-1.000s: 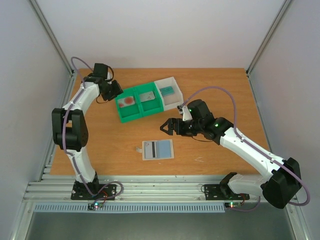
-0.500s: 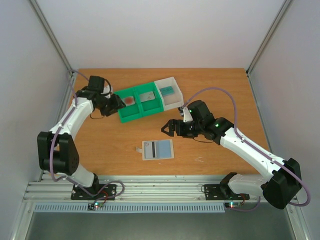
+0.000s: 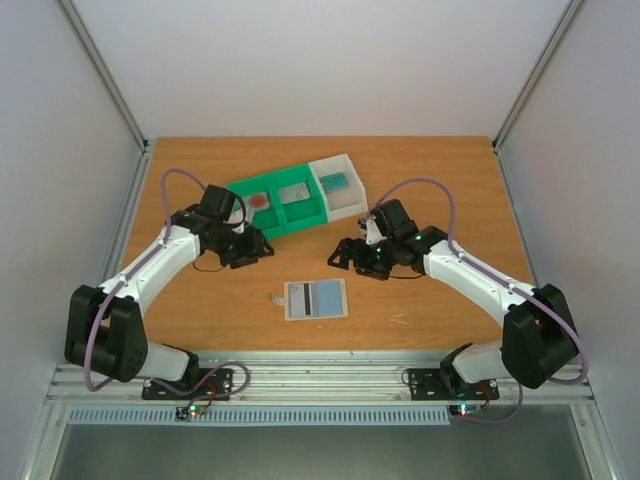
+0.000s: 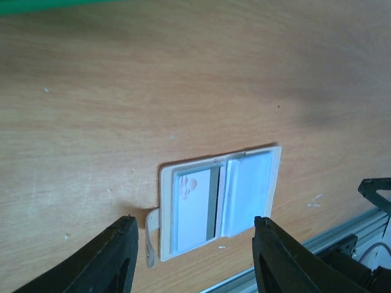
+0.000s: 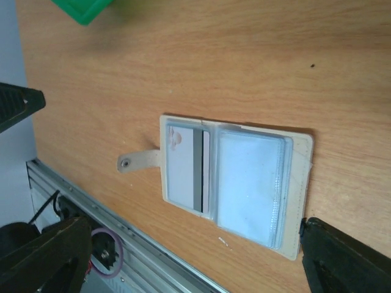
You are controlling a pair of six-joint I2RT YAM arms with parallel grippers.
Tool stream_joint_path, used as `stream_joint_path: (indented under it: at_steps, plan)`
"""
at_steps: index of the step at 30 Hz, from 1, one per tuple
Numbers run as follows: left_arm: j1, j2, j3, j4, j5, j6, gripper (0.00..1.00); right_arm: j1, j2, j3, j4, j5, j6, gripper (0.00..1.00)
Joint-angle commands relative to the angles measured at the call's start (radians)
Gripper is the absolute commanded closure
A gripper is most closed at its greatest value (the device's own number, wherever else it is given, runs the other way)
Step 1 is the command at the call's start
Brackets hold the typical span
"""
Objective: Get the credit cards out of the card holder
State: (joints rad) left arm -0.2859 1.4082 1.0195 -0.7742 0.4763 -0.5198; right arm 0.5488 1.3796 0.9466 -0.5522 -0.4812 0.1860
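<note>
A robotics lab cell: white panel walls (image 3: 320, 70) around a wooden table (image 3: 440, 170), two arms (image 3: 150, 268) (image 3: 470, 280) bolted to aluminium rails (image 3: 320, 378)

Desk (image 4: 183, 79): pale wood, scuffed with small white flecks.
Card holder (image 4: 276, 183): lies flat and spread open on the desk, near the bottom edge.
Tab (image 4: 151, 235): sticks out from the holder's left short edge.
Card (image 4: 192, 210): in the left pocket, pale with a dark stripe.
Right pocket: clear, bluish sheen.
Left pincer (image 4: 194, 223): fingers spread, above the holder, gripping nothing.
Green edge (image 4: 55, 5): top left corner.
</note>
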Motion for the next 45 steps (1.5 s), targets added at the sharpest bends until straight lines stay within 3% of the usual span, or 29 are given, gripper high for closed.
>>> stream_joint_path:
  at_steps: [1,3,8,13,28,45]
  plan:
    - [-0.03,-0.035,-0.068,0.103,0.068,-0.038,0.48,0.002,0.017,-0.023,0.079,-0.06,0.027,0.11]
    - [-0.059,-0.027,-0.087,0.127,0.08,-0.053,0.5,0.007,0.039,-0.024,0.088,-0.07,0.031,0.2]
    - [-0.107,-0.007,-0.119,0.19,0.098,-0.073,0.53,0.037,0.104,-0.038,0.156,-0.103,0.061,0.54]
    - [-0.13,0.023,-0.15,0.236,0.127,-0.083,0.55,0.086,0.16,-0.049,0.233,-0.101,0.074,0.72]
    - [-0.145,0.118,-0.29,0.413,0.199,-0.135,0.6,0.205,0.363,0.035,0.286,-0.07,0.089,0.75]
    - [-0.146,0.143,-0.325,0.432,0.188,-0.132,0.85,0.213,0.437,0.03,0.289,-0.023,0.055,0.75]
